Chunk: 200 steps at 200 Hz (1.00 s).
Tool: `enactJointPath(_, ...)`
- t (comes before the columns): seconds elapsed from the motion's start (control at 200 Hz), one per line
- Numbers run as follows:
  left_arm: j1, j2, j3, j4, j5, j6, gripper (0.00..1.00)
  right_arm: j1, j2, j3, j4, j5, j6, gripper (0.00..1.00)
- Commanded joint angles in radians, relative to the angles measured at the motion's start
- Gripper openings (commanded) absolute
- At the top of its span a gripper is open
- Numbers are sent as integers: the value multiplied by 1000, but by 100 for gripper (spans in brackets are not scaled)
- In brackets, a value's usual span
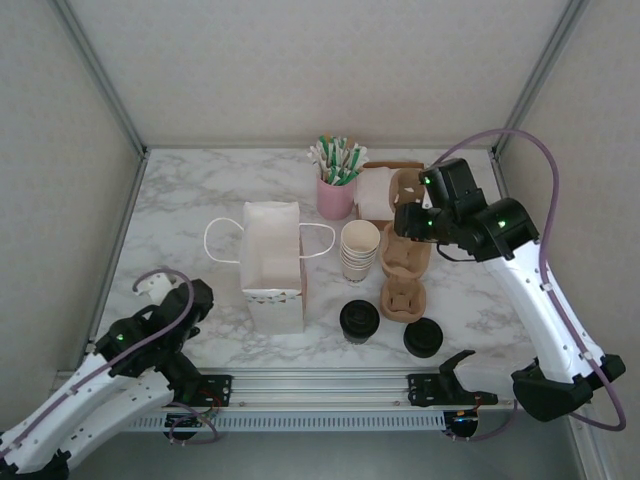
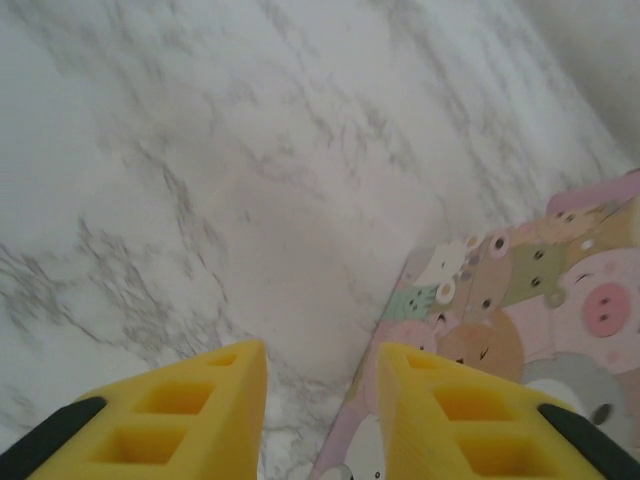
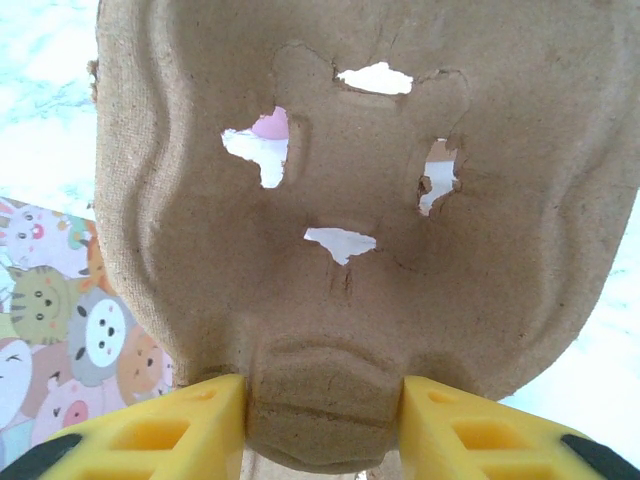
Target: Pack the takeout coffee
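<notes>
None of the packing was complete at this stage, as far as we could judge. The takeout coffee (image 1: 359,320) stood on the desk (image 1: 180,210) near the front edge, just right of the white paper bag (image 1: 272,262). Its lid was on, it sat in no carrier, and neither claw touched it.

Right claw (image 3: 322,400): closed partway on the edge tab of a pulp carrier (image 3: 180,230), one finger on either side. The carrier was clear of the desk. Seen from above, this claw stood at the far right, over further carrier pieces (image 1: 403,298) lying on the desk.

Left claw (image 2: 322,360): drawn in partway, with nothing between the fingers. It hung over bare marble beside an animal-print surface (image 2: 520,330), which we took for the bag's side.

Remaining work, in our estimate:
- Set the carrier down.
- Seat the coffee in one of its holes.
- Load the carrier into the bag.

Surroundings and obstructions:
- A stack of lidless cups (image 1: 360,250) stood between the bag and the carriers, just beyond the coffee, and crowded any approach from the far side.
- A loose black lid (image 1: 423,338) lay right of the coffee and could be mistaken for it.
- A pink cup of straws (image 1: 336,195) stood farther back, clear of the work.
- The bag mouth faced upward, with its handles splayed left and right.
</notes>
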Motion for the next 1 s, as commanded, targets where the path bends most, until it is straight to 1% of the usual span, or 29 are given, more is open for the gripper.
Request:
enactJointPath(0.0, 49, 10, -92, 168, 186, -97, 35, 38, 18, 60, 30, 2, 34, 43)
enactJointPath(0.135, 107, 22, -156, 233, 277, -100, 34, 81, 33, 83, 51, 15, 51, 42)
enactJointPath(0.225, 139, 68, -185, 287, 348, -95, 34, 107, 39, 84, 75, 20, 64, 42)
enactJointPath(0.3, 148, 118, -211, 351, 401, -98, 33, 128, 51, 94, 87, 33, 73, 42)
enactJointPath(0.395, 149, 175, -234, 416, 436, -93, 33, 160, 69, 115, 103, 52, 86, 42)
enactJointPath(0.501, 149, 225, -283, 519, 494, -115, 34, 178, 95, 134, 118, 66, 95, 42)
enactJointPath(0.526, 149, 237, -295, 541, 507, -123, 34, 206, 99, 140, 119, 75, 98, 42)
enactJointPath(0.581, 148, 265, -307, 572, 523, -124, 35, 226, 108, 150, 126, 96, 100, 43)
enactJointPath(0.646, 147, 288, -307, 570, 531, -114, 35, 249, 118, 163, 135, 116, 102, 43)
enactJointPath(0.846, 124, 348, -320, 651, 560, -106, 36, 289, 146, 220, 139, 163, 102, 42)
enactJointPath(0.926, 102, 384, -324, 699, 565, -113, 36, 307, 160, 249, 137, 176, 100, 42)
enactJointPath(0.996, 72, 417, -319, 724, 555, -126, 33, 323, 174, 276, 128, 197, 93, 42)
